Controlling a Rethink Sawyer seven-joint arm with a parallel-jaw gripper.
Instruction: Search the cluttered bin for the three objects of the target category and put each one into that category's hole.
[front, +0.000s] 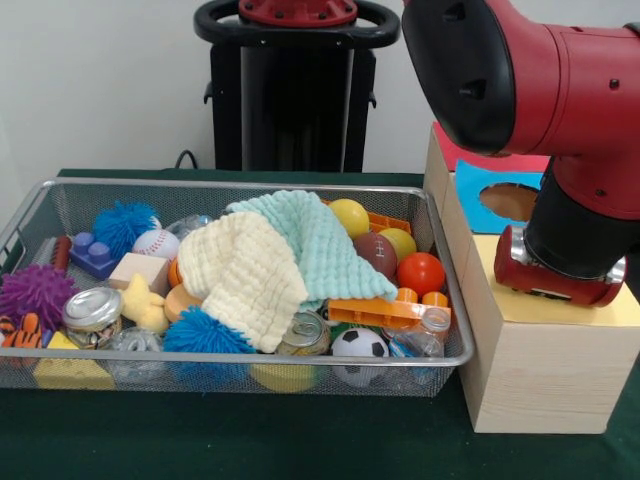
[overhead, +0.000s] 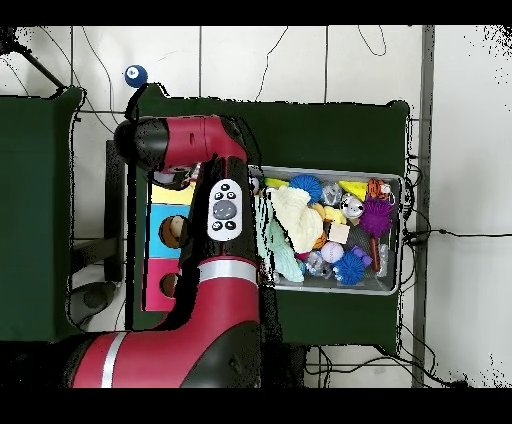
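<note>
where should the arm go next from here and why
Probably swing back over the wire basket and lift aside the cream waffle cloth or the mint waffle cloth. The arm's end sits over the yellow-topped box and no patterned fabric shows in the basket, so any left likely lie under those cloths. The gripper itself cannot be made out.

Two waffle cloths (front: 285, 260) (mint, cream), two blue spiky balls (front: 205, 333).
</note>
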